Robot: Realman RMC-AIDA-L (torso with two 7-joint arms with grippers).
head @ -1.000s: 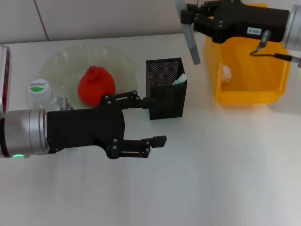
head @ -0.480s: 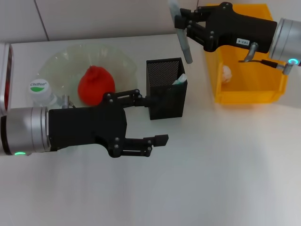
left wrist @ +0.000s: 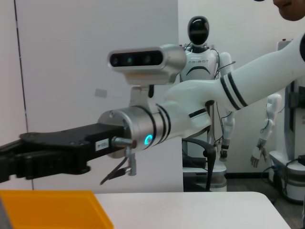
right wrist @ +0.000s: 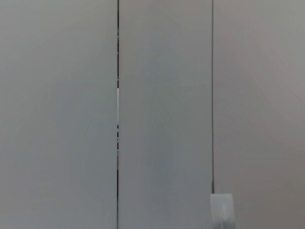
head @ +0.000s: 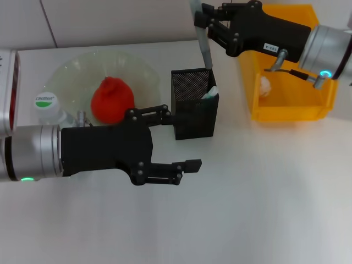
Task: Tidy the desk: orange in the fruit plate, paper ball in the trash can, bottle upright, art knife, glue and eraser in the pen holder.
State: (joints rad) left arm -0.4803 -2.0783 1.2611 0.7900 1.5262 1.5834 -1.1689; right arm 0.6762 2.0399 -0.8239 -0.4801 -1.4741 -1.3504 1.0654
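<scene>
Nearest the camera, the left pincer [head: 179,146] is held well above the white table [head: 247,209], its black fingers spread apart with nothing between them, one of them overlapping the black mesh pen holder [head: 193,104] only in the view. Compared with a second ago it is shifted only slightly to the right.

Behind it, the orange [head: 112,99] is seen in the clear glass fruit plate [head: 71,71], and the small white-capped bottle [head: 45,104] stands upright beside the plate. A pale item already stands inside the pen holder. In the yellow plastic trash can [head: 291,113] the white paper ball [head: 265,84] is lying against the inner wall.

Farthest back, the right pincer [head: 204,25] is clamped on the grey art knife [head: 202,38], held nearly vertical. A second ago the knife was beside the trash can; it is now carried leftward so that its lower end hangs just above the pen holder's far rim. The knife is judged almost lined up for dropping in, with lowering and release yet to be done.
</scene>
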